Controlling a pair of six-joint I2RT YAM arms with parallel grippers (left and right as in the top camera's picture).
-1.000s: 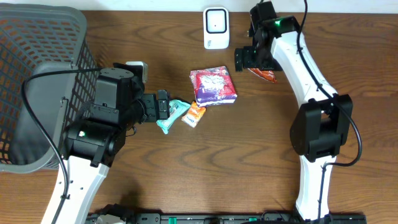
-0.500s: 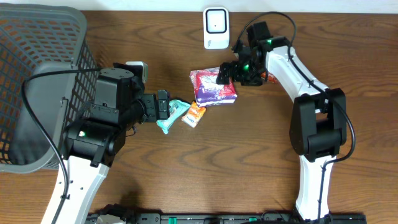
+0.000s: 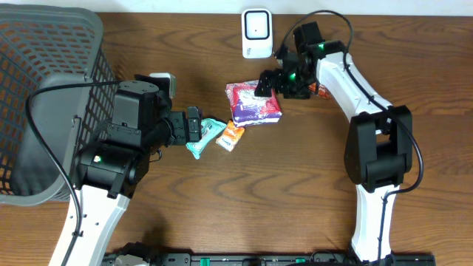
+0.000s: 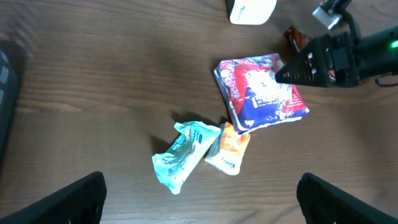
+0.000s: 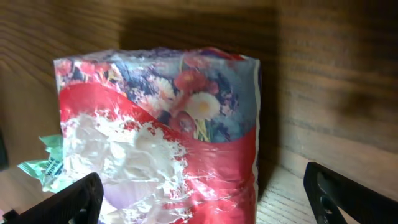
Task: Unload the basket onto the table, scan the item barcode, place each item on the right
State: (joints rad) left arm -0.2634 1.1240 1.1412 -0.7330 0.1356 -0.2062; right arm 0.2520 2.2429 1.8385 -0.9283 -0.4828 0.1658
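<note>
From overhead, your right hand (image 3: 267, 84) hangs open over the right edge of the floral packet (image 3: 253, 103). The packet lies on the table (image 3: 295, 192) just below the white scanner (image 3: 256, 33). Your left hand (image 3: 194, 125), also open, holds nothing beside the teal sachet (image 3: 207, 137).

The left wrist view shows the packet lying flat, with the orange sachet (image 4: 229, 149) close at its lower corner.

In the right wrist view, the packet sits between your spread fingers (image 5: 62, 202). Centre over it and grip its body, not loose film. No barcode shows.
</note>
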